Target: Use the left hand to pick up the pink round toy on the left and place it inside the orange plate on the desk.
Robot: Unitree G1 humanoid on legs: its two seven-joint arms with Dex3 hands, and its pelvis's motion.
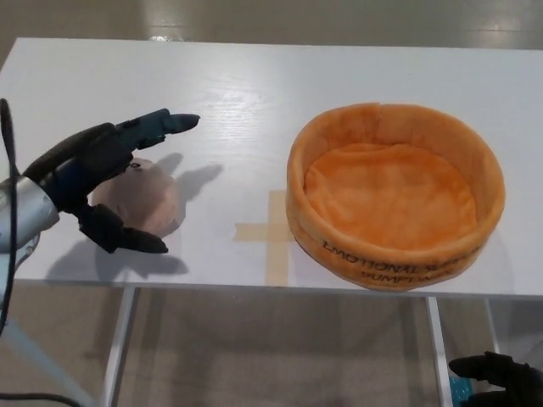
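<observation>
Pink round toy (140, 202) lies on the white counter (254, 93) near its left near edge, well apart from the orange plate (394, 197) on the right. Left hand (100, 176) hovers over the toy, fingers spread, holding nothing. Tan tape cross (270, 233) sits between them. Right hand (501, 377) shows low right, below the counter; whether it is spread or closed cannot be told.

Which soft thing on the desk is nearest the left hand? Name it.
The pink round toy, right under the open left hand. The orange plate sits apart, beyond the tape cross.
</observation>
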